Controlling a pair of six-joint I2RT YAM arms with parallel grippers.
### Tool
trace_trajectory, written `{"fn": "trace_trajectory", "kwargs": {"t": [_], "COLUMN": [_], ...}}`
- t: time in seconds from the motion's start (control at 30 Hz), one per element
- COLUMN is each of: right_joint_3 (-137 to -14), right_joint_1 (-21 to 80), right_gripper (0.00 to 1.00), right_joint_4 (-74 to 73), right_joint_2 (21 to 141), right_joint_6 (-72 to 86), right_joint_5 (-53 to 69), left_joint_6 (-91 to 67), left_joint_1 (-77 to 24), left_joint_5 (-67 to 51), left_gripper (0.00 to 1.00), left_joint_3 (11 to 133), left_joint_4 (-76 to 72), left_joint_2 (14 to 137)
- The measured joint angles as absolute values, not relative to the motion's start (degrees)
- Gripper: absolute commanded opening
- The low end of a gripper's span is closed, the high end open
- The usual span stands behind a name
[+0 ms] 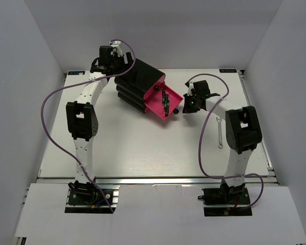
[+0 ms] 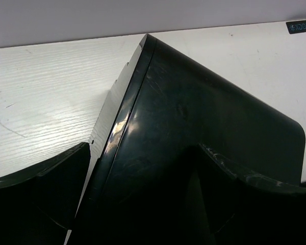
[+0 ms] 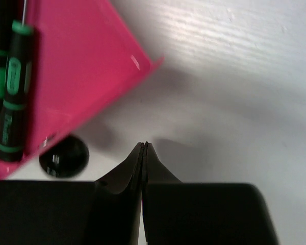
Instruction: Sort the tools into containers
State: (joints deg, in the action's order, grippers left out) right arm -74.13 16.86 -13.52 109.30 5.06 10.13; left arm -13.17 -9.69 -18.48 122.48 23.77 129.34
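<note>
Right gripper (image 3: 144,145) shut, empty, just right of the open drawer's (image 1: 157,93) knob (image 3: 65,157). Screwdrivers (image 1: 164,102) inside. Left gripper (image 1: 111,65) wide open, astride casing (image 2: 194,117). Wrench (image 1: 220,131) on bench (image 1: 143,148), right side. Likely next: push knob squarely, casing braced.

1. Left arm (image 1: 84,148): white links, black joint housings, purple cable (image 1: 43,109) looping away behind its claw.
2. Right arm (image 1: 237,153): same white and black, purple lead (image 1: 200,153) trailing back from its claw.
3. Right gripper (image 3: 144,147): matte black fingers (image 3: 194,214) tapering to thin tips.
</note>
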Motion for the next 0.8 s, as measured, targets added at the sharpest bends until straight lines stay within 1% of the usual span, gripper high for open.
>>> {"fn": "trace_trajectory", "kwargs": {"t": [0.23, 0.5, 0.8], "right_joint_3": [-82.5, -87.0, -101.6], "right_joint_1": [16.8, 16.8, 19.5], "right_gripper": [0.0, 0.0, 0.0], "right_joint_4": [-10.5, -3.7, -1.6], "right_joint_2": [119.0, 120.8, 128.4], "right_joint_6": [13.3, 26.4, 32.0], "right_joint_5": [18.9, 28.2, 30.6], "left_joint_6": [-13.7, -13.8, -13.8], "left_joint_1": [-9.2, -9.0, -8.9], "left_joint_5": [-20.9, -22.0, -22.7], "left_gripper": [0.92, 0.91, 0.91], "left_joint_3": [120.7, 118.7, 118.5], "left_joint_4": [21.7, 19.7, 19.3], "left_joint_2": [129.1, 128.5, 128.4]}}
